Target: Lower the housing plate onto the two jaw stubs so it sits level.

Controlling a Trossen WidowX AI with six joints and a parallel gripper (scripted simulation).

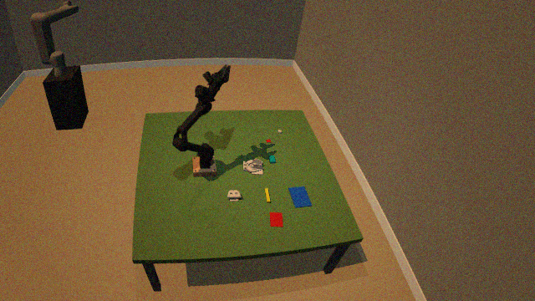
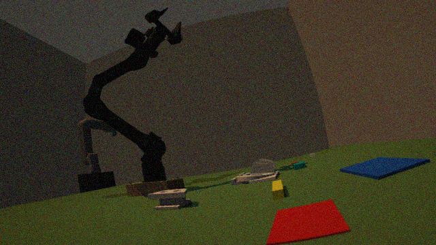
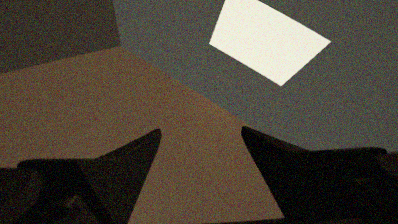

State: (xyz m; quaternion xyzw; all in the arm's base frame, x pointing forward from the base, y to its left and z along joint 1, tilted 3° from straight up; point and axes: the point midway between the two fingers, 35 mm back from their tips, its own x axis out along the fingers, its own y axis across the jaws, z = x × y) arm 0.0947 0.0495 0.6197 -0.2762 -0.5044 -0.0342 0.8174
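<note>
My gripper (image 1: 228, 69) (image 2: 174, 15) (image 3: 201, 131) is open and empty, raised high above the table and well away from the parts. A pale plate (image 1: 234, 193) (image 2: 170, 193) with two dark spots on top rests on a grey block over a thin pale base, at the near side of the arm. A second group of pale flat pieces (image 2: 253, 177) lies farther right, with a grey rounded piece (image 2: 263, 166) standing up from it. Which piece is the housing plate, and whether the jaws and stubs are seated, is too small and dim to tell.
The green table (image 1: 188, 226) (image 2: 102, 221) also bears a yellow bar (image 1: 267, 195) (image 2: 277, 189), a red square (image 1: 276, 219) (image 2: 310, 221), a blue mat (image 1: 300, 196) (image 2: 383, 167), a teal block (image 1: 272, 159) (image 2: 299, 165), a small red piece (image 1: 268, 140) and a small white piece (image 1: 280, 131).
</note>
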